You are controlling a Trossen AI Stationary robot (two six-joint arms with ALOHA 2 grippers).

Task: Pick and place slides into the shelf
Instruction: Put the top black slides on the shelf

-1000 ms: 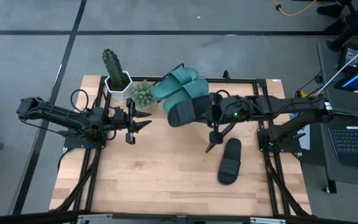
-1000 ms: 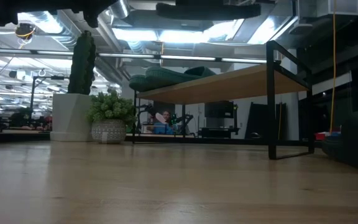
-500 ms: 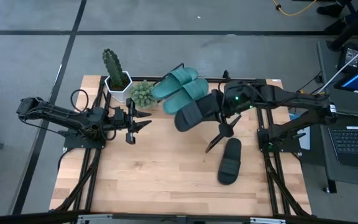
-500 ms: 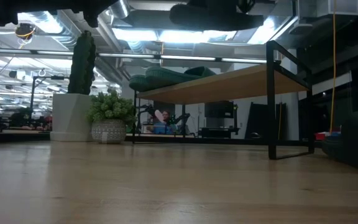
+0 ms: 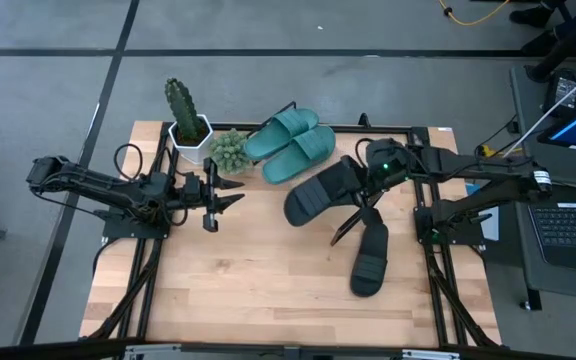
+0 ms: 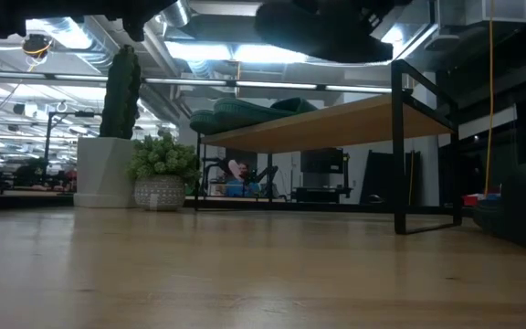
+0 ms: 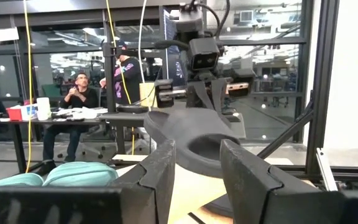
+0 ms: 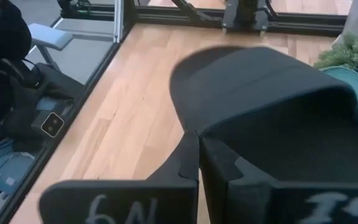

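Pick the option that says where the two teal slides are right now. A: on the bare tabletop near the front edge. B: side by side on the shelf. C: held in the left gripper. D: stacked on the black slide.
B: the high view shows the teal slides lying side by side on the shelf, beside the small plant.

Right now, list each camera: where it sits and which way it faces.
High: overhead, facing down; left gripper, right gripper holding a black slide.
Low: tabletop height, facing the shelf; no gripper clear.
Left wrist: past its open fingers toward the held slide.
Right wrist: down its shut fingers onto it.
Shared: that black slide, teal slides.
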